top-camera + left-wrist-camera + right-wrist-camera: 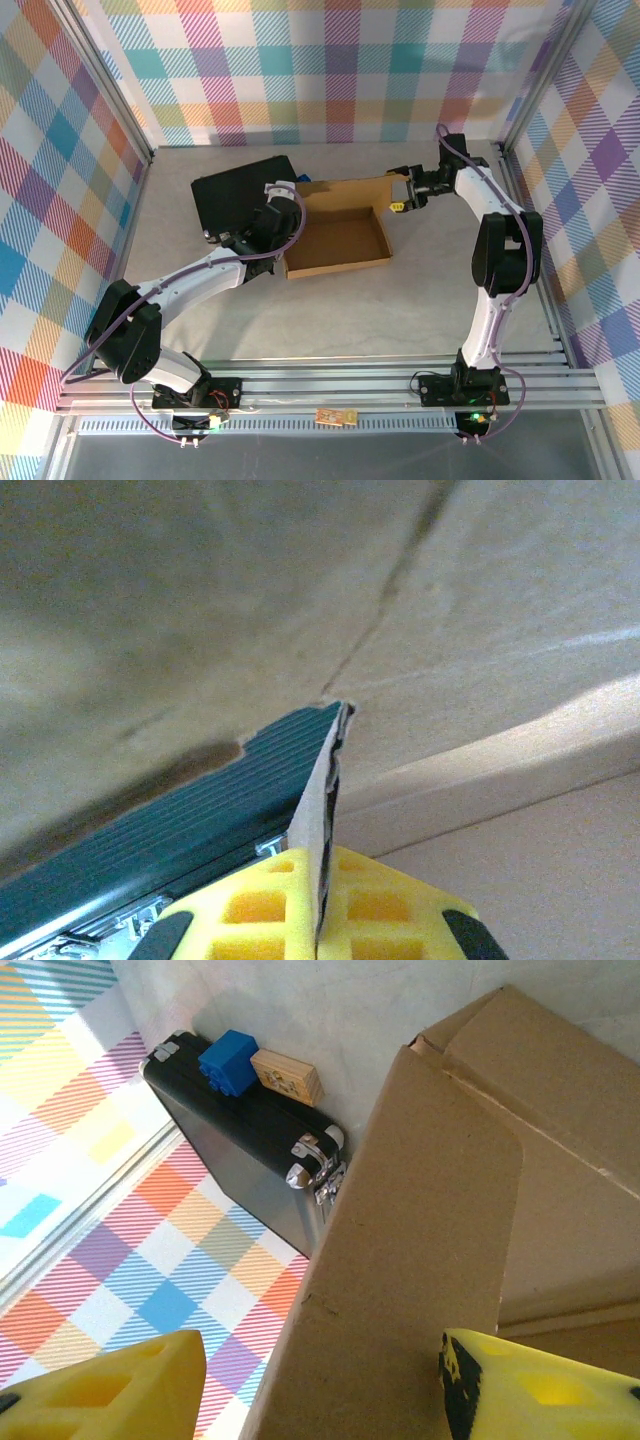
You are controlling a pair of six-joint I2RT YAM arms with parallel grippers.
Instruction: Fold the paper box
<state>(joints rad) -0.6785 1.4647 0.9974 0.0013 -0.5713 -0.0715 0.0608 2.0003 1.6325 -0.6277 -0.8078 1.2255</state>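
The paper box [335,245] is a shallow brown cardboard tray in the middle of the table, its lid flap [345,190] standing up along the back. My left gripper [277,217] is at the box's left wall. In the left wrist view the left gripper [322,880] has its yellow fingers [250,905] shut on that thin cardboard wall [325,790]. My right gripper [400,196] is at the flap's right end. Up close, the right gripper [320,1390] is open, its fingers [100,1390] straddling the flap [420,1240], with a gap beside the left finger.
A black case [240,190] with metal latches lies to the left of the box, also seen as the black case [240,1140] in the right wrist view. A blue block [228,1060] and a wooden block [288,1075] sit beside it. Plaid walls enclose the table.
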